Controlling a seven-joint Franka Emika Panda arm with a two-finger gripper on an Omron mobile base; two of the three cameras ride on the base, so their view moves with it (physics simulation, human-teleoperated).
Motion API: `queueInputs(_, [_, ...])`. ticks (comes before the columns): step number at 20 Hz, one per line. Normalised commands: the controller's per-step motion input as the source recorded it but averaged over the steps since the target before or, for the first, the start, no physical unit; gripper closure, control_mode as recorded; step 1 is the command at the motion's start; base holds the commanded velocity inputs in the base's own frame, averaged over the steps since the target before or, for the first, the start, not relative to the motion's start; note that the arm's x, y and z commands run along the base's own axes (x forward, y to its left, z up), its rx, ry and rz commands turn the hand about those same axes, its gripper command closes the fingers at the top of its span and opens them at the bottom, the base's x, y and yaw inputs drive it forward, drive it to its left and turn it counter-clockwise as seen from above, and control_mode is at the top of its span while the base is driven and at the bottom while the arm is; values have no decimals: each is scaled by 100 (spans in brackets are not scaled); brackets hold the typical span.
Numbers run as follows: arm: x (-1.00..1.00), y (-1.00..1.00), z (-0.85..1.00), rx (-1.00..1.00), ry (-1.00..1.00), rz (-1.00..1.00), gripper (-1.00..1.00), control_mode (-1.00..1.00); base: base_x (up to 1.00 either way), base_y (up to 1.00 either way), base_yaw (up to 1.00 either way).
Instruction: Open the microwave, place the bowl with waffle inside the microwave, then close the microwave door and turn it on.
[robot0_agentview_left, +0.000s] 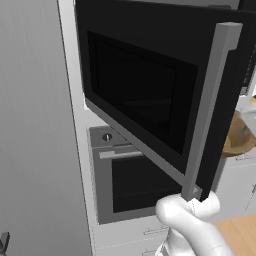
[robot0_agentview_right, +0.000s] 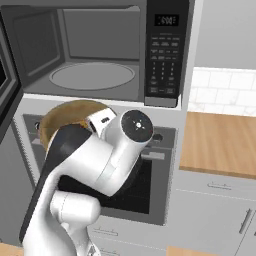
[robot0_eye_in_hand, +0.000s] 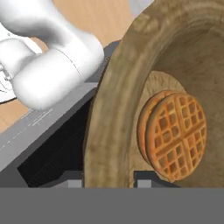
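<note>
Even flat rendered light, soft shadows, coarse pixelation.

The microwave (robot0_agentview_right: 100, 50) keypad's display and button labels seem too blurred to read.

microwave door (robot0_agentview_left: 150, 90) swung open, cavity (robot0_agentview_right: 92, 75) unobstructed

White arm folded at the elbow, gripper (robot0_eye_in_hand: 108, 177) clamped on a rim.
</note>
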Motion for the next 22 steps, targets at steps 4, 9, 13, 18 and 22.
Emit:
queueInputs(4, [0,91,55,0,0,-27,100,-100,0,0,0])
queueInputs(9, [31,52,50,11,3,-42,100,-100,0,0,0])
queueInputs(13, [93,8,86,0,16,-17,100,-100,0,0,0])
queueInputs(18, [88,29,69,5,15,-1,100,-100,0,0,0])
queueInputs(22, [99,33,32,7,17,5,100,-100,0,0,0])
